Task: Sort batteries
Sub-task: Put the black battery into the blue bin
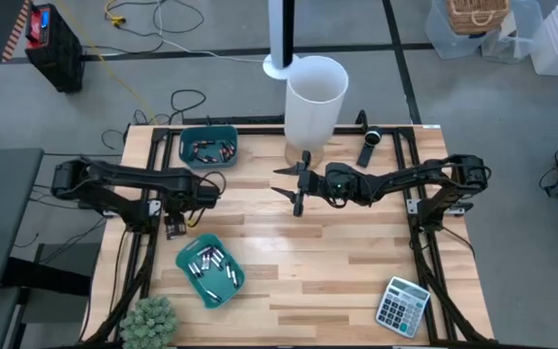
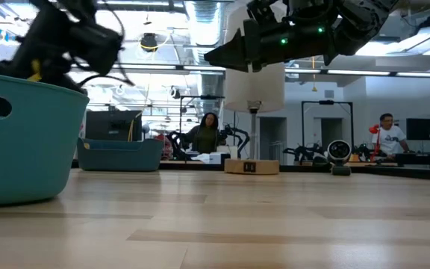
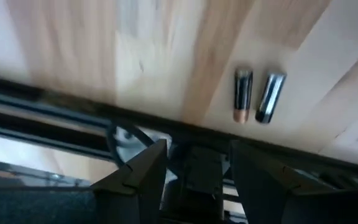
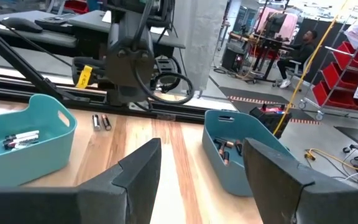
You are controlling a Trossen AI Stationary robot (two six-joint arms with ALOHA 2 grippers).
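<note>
We're well into the sort by the look of it: most cells sit in the two teal bins. The far bin (image 1: 208, 146) holds the darker, copper-ended batteries (image 1: 208, 151), and the near bin (image 1: 210, 270) holds the silvery ones (image 1: 208, 264). Still loose on the wooden table (image 1: 327, 262) are two batteries (image 3: 257, 96), lying side by side just beside the frame rail on the left edge, one copper-tipped, one silver-tipped. So we judge two cells remain, one for each bin.

Our left gripper (image 3: 197, 165) hangs above that pair, jaws parted and holding nothing. Our right gripper (image 4: 201, 171) hovers over mid-table, fingers spread wide, also empty, facing the bins. The white cylinder (image 1: 314, 107), the calculator (image 1: 401, 305) and the small plant (image 1: 150, 322) stay out of it.
</note>
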